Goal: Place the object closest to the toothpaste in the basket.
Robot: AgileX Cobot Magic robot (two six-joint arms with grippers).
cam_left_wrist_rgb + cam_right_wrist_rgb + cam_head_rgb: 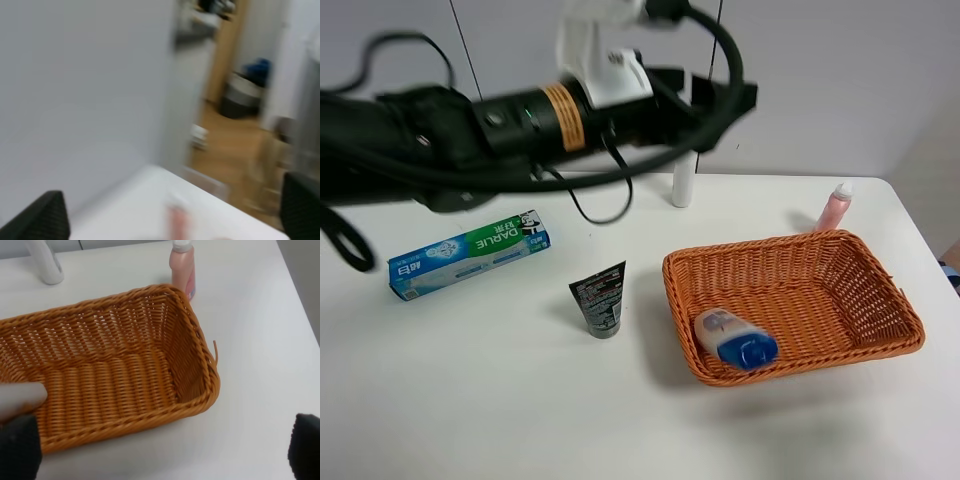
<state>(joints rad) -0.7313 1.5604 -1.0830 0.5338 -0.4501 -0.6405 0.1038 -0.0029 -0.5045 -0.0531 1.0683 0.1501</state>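
The green and blue toothpaste box (468, 253) lies at the table's left. A black tube (601, 298) lies just right of it, between the box and the wicker basket (880, 290). A white and blue bottle (734, 338) lies in the basket's near left corner. My left arm reaches across the back of the table, high in the air. Its gripper (735, 100) is empty and far from the tube. The blurred left wrist view shows it open (172, 212). My right gripper (161, 447) is open above the basket's (200, 340) near rim and does not show in the exterior view.
A pink bottle (833, 207) stands behind the basket; it also shows in the right wrist view (182, 267). A white bottle (682, 180) stands at the back middle. The table's right edge runs close to the basket.
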